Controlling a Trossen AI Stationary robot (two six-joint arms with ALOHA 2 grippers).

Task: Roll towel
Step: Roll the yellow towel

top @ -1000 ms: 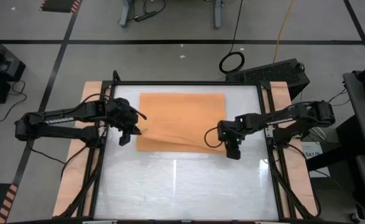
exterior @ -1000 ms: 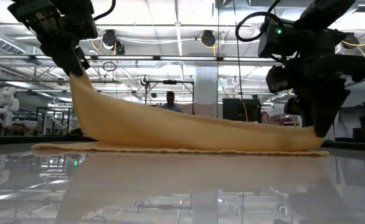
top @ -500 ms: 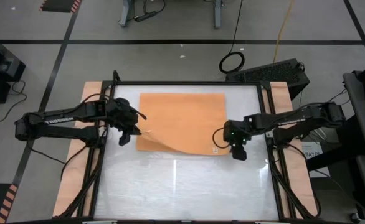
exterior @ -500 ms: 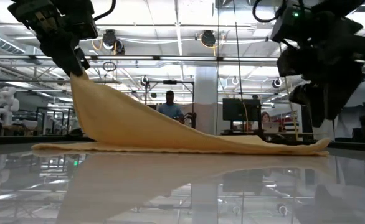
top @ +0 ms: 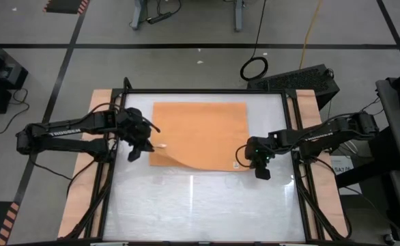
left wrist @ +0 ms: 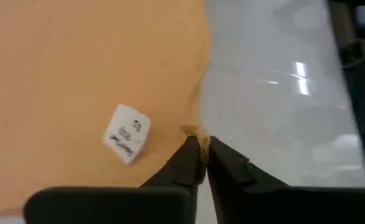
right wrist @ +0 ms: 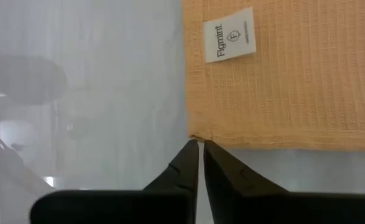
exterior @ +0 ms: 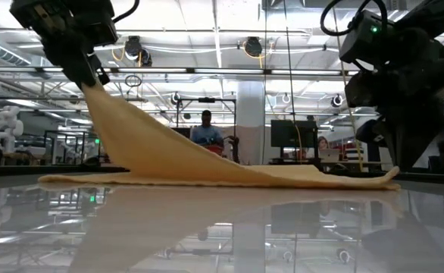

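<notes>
The orange-tan towel lies spread on the far half of the white table, except for its near left corner. That corner is lifted, with my left gripper shut on it high above the table. From there the cloth slopes down to the flat near right corner. A white tag shows beside that corner, and another tag near the lifted one. My right gripper is shut, its tips right at the near right corner. Whether it touches the cloth, I cannot tell. My left gripper pinches the towel's near left corner between its two fingertips, coming slanting down from the table's left side. The corner is lifted clear. The cloth below it hangs in a drawn slope, and the rest of the towel lies on the table.
Bare white tabletop stretches from the towel to the near edge. Black frame rails and wooden side boards run along the left and right sides. In the low view a person stands in the room far behind the table.
My right gripper has let go of the towel's near right corner and moved a little toward the table's near right. That side of the towel has dropped flat onto the table, its tag now showing. The left corner stays lifted in my left gripper.
</notes>
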